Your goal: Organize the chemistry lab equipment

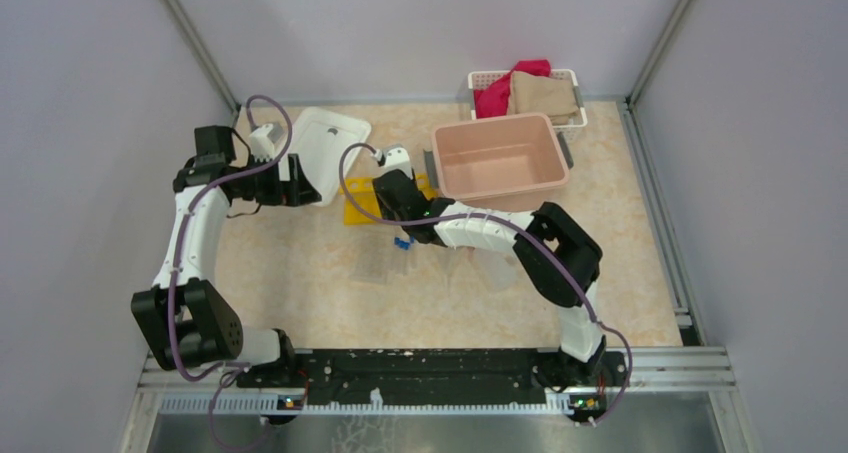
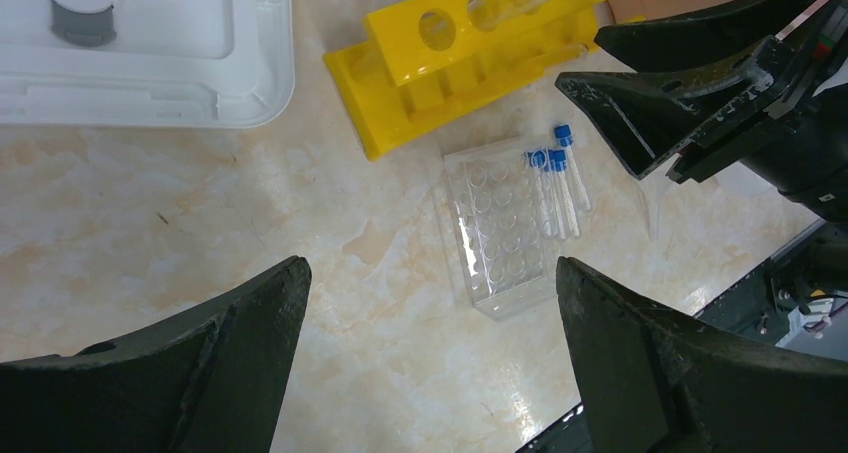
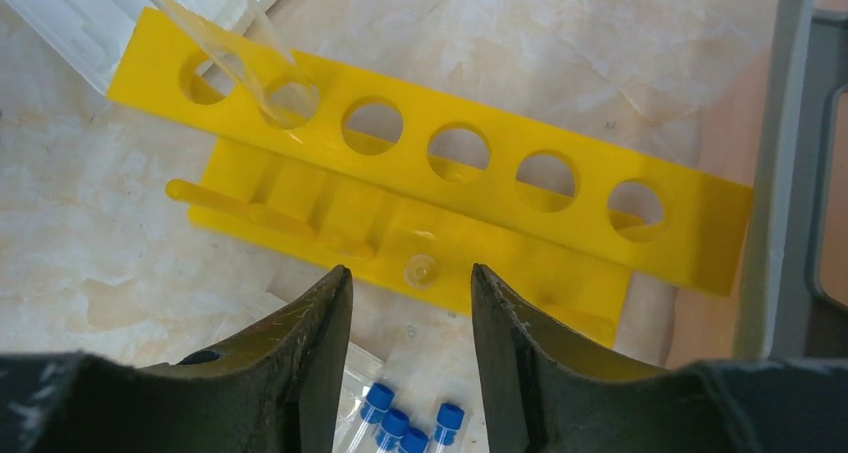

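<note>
Right now I read the step in hand as loading tubes into racks. My right gripper (image 3: 410,283) hovers low over the yellow rack (image 3: 415,145), its fingers partway apart with nothing between them; through the gap I see the rack's base and the blue-capped tubes beyond it. One long clear tube (image 3: 250,48) stands tilted in the second hole from one end, so that placement looks done, while the other five holes are bare.

My left gripper (image 2: 430,268) hangs above the table with its fingers spread as wide as they go, holding nothing.

The small tubes with blue caps (image 2: 558,183) lie flat along one long edge of the clear rack (image 2: 497,235), near the yellow one. Whether they rest on it or just against it, I cannot tell. None stands in a well yet. The white lid (image 2: 150,63) sits off to the side, and the pink tub (image 1: 497,158) is just beyond the yellow rack.

Next, I judge, the right arm should lift clear and come down on one blue-capped tube. They lie close together, so I need a narrow, square pinch that takes one without rolling its neighbours.
</note>
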